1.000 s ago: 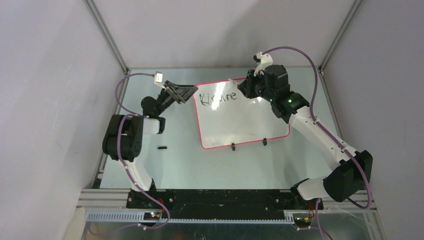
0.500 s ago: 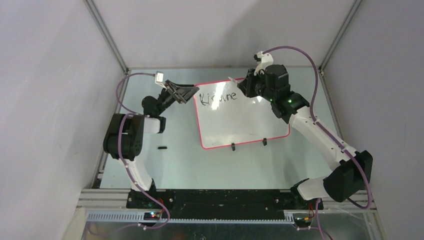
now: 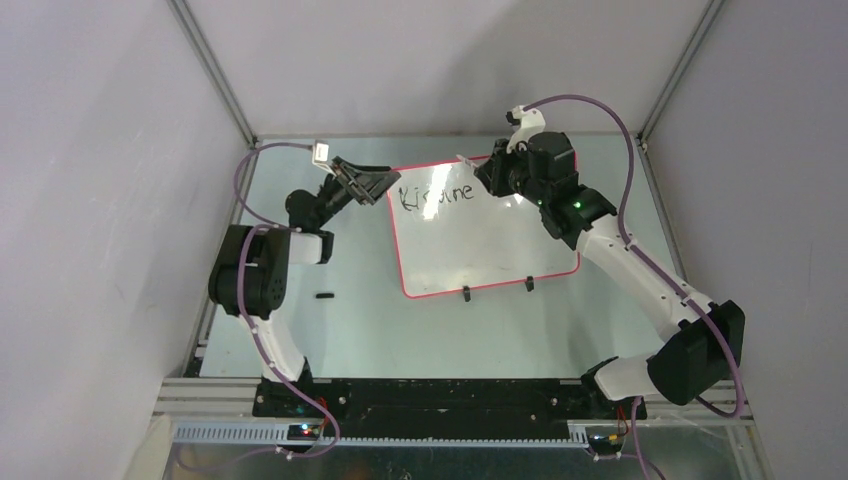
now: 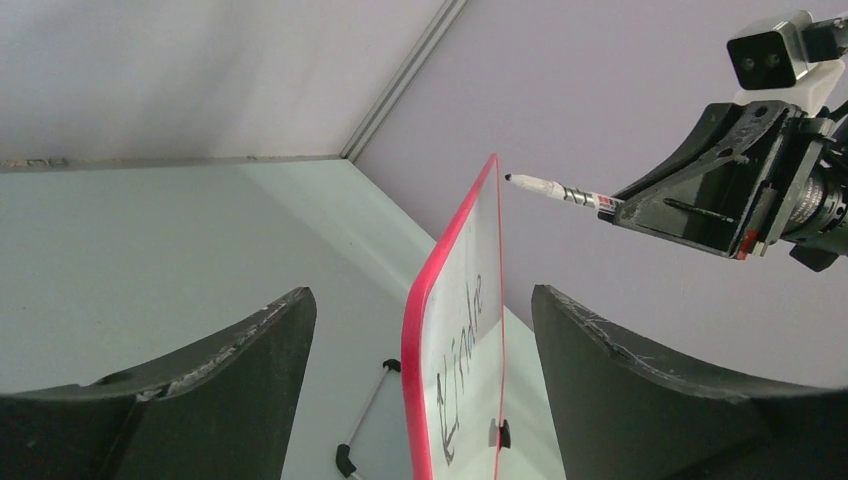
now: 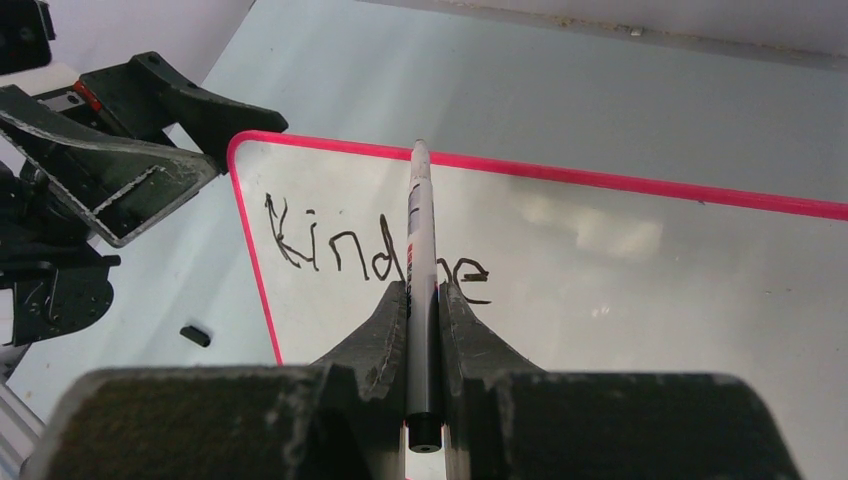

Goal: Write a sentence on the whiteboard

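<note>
The whiteboard (image 3: 480, 250) stands with its left rim between the fingers of the left gripper (image 4: 420, 298). These have been spread wider over the last second and are clear of the rim, so the board is judged released. The marker (image 5: 421, 220) is pinched by the right gripper (image 5: 424, 290), its tip raised off the surface. The sentence (image 5: 345, 258), just beyond those fingers, is read as "Kindne" and remains unfinished.

Red-rimmed white rectangular whiteboard (image 3: 480, 240) on the pale desk (image 3: 400, 325); left pincer (image 3: 388, 186) at its far-left corner; white marker pen (image 5: 422, 240) in right pincer (image 5: 423, 295) over its far edge.
</note>
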